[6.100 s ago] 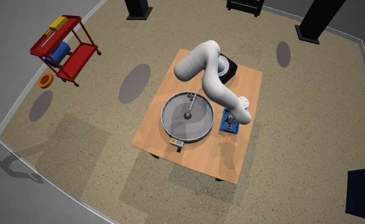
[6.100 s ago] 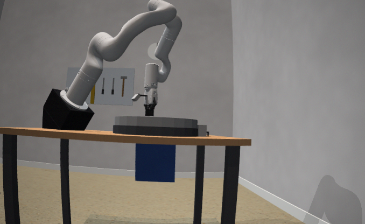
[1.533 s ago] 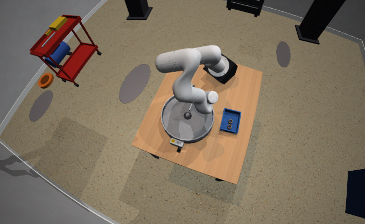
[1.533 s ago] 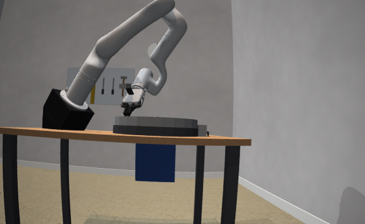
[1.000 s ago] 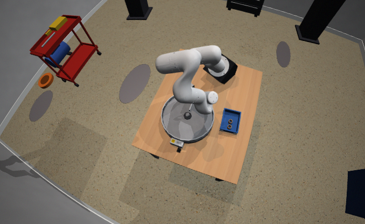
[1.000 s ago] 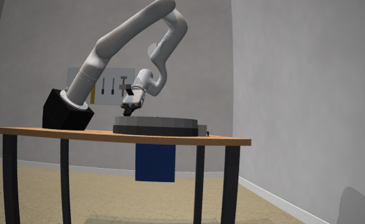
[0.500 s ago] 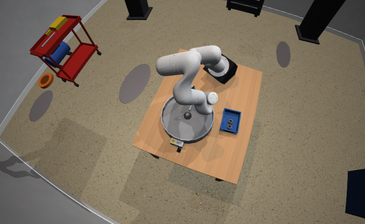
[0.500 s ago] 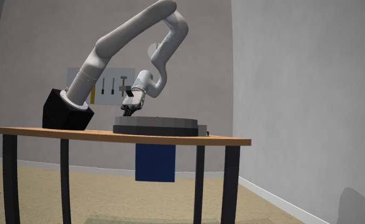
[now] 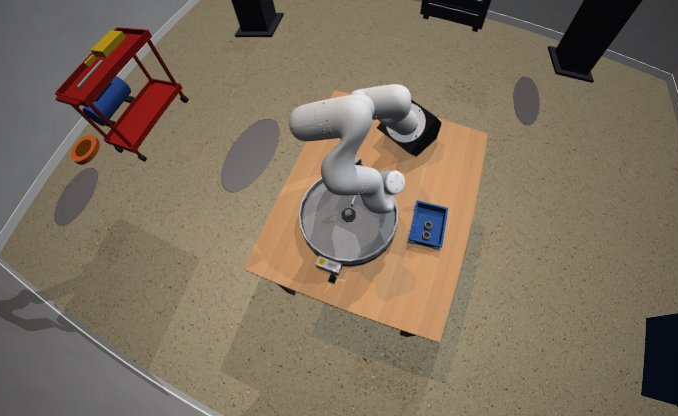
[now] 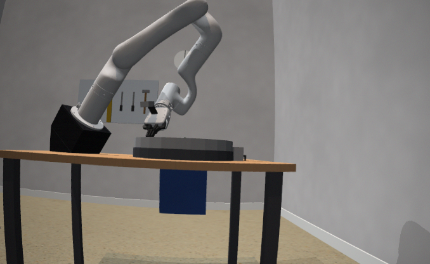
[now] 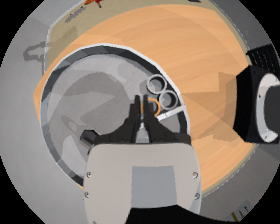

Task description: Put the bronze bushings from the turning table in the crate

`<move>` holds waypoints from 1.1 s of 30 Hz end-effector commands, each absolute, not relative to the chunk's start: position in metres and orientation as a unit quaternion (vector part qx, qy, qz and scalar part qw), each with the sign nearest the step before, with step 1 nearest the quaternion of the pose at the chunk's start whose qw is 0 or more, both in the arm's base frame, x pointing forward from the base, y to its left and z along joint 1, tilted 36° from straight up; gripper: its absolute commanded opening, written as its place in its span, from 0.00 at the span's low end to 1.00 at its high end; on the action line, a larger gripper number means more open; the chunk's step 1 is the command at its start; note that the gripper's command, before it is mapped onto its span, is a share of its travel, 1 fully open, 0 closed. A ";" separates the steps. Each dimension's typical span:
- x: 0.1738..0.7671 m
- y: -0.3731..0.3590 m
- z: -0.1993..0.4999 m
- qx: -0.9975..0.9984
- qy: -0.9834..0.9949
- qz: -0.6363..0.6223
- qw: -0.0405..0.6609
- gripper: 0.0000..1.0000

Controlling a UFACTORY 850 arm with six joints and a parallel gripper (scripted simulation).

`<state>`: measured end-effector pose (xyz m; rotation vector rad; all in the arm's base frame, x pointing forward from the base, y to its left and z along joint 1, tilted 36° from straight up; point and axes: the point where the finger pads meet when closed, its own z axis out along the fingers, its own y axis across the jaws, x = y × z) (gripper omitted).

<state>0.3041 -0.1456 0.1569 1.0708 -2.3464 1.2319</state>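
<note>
The turning table (image 9: 326,235) (image 10: 184,144) (image 11: 71,100) is a round grey dish with a raised rim. In the wrist view a bronze bushing (image 11: 159,106) lies on it by a white bar, beside two steel bushings (image 11: 147,84) (image 11: 176,101) near the rim. My gripper (image 10: 150,134) (image 11: 141,101) is low at the dish's rim, its fingers nearly together on the bronze bushing's wall, one inside the ring and one outside. The fingertips are partly hidden. The blue crate (image 9: 431,210) holds two brownish bushings (image 9: 424,225) (image 9: 423,235).
A dark hub (image 9: 348,214) stands in the dish's centre. A small grey box (image 9: 328,265) with a yellow mark sits at the dish's outer edge. The crate stands on the wooden table (image 9: 398,302), beside the dish. The black arm base (image 9: 427,136) is at the table's far end.
</note>
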 end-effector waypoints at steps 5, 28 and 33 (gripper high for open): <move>0.304 -0.145 0.157 0.371 -0.813 0.426 0.141 0.00; 0.311 -0.168 0.170 0.371 -0.813 0.426 0.141 0.00; 0.312 -0.173 0.172 0.371 -0.813 0.426 0.141 0.00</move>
